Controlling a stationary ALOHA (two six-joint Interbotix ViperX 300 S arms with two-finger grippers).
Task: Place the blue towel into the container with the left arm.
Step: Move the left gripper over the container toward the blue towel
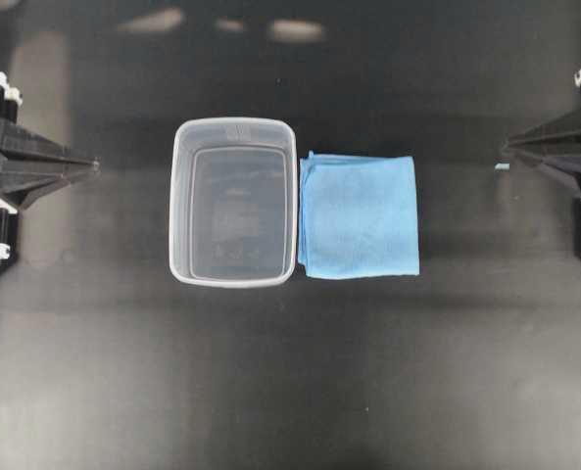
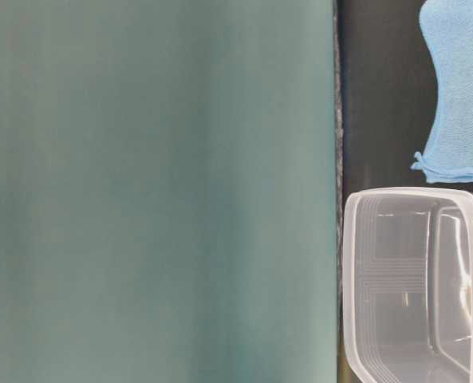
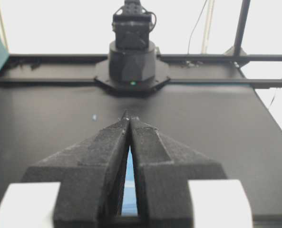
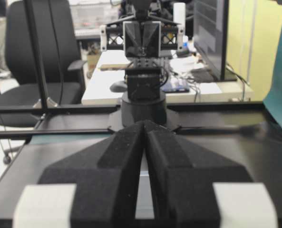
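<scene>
The blue towel (image 1: 360,216), folded square, lies flat on the black table just right of the container (image 1: 180,206), touching its right rim. The clear tub stands empty in the middle of the table. In the table-level view the towel (image 2: 463,88) sits above the container (image 2: 356,263). My left gripper (image 1: 92,166) rests at the far left edge, shut, tips meeting, nothing held, well apart from the tub. My right gripper (image 1: 506,149) rests at the far right, shut and empty. In the wrist views both left gripper (image 3: 130,117) and right gripper (image 4: 144,123) have tips together.
The opposite arm's base (image 3: 132,57) stands across the table in the left wrist view. A small pale speck (image 1: 502,167) lies near the right gripper tip. A teal panel (image 2: 156,191) fills most of the table-level view. Beyond the table are a chair (image 4: 41,52) and a desk.
</scene>
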